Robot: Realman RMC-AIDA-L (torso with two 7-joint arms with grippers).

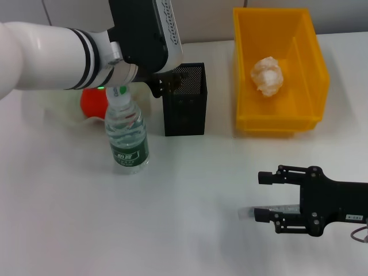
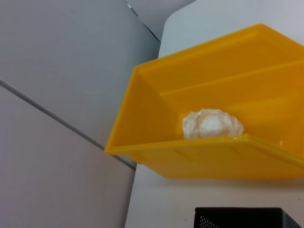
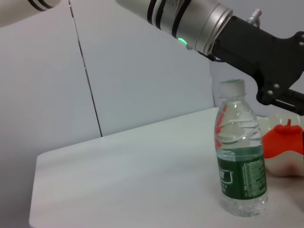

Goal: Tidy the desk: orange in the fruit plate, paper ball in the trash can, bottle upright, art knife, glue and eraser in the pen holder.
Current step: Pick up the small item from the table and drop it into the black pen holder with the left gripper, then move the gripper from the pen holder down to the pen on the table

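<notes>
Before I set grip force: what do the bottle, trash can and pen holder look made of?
Bottle: thin clear plastic, glossy, see-through ribbed walls, green label.
Trash can: rigid yellow plastic, smooth with a soft sheen, thick moulded rim.
Pen holder: seemingly black metal mesh, matte, fine perforations visible.

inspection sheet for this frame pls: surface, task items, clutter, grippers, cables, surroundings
Surface: white table.
Bottle: upright, cap on.
Paper ball: inside the trash can.
Orange: behind the bottle, largely hidden by the left arm; in the fruit plate.
Pen holder: upright between bottle and trash can; contents not visible.
Eraser, art knife, glue: none identified.
Clutter: slim grey object under the right gripper, unidentified.
Left gripper: above the pen holder's rim.
Right gripper: open, empty, low over the near table.
Cables: wire loop at right wrist.
Surroundings: grey wall panels.
</notes>
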